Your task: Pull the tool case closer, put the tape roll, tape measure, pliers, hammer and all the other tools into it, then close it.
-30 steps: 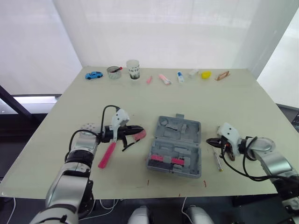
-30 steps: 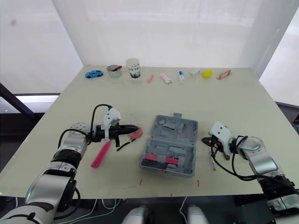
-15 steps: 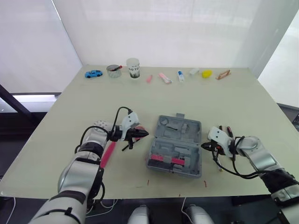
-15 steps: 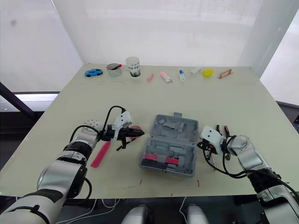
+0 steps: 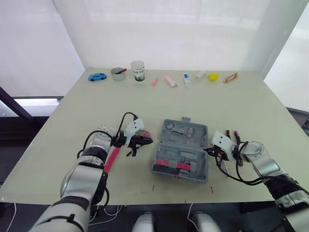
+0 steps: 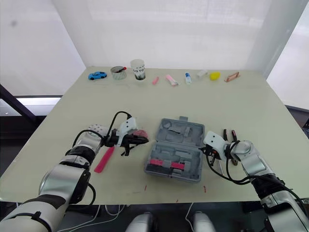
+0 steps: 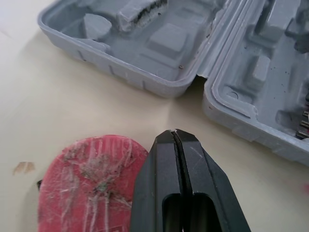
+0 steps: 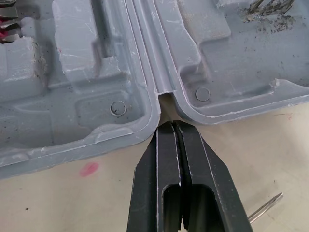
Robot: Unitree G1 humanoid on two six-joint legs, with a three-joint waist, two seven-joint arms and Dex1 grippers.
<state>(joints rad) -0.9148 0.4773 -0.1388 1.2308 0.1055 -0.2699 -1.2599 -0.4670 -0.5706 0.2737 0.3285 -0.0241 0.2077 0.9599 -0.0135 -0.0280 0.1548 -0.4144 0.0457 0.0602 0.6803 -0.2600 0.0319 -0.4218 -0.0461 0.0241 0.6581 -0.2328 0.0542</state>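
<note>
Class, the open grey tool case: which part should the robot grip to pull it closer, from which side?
Pinch the tool case by its thin upright side walls, one from each side: it lies open and flat, so only rims are graspable. The left tool and right tool, shut beside it, must open first.

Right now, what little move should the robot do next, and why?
Probably push both arms inward to squeeze the tool case and drag it nearer. The left gripper and right gripper, both shut, sit beside it, the right one at its hinge end, the left one still a little short of the case.
</note>
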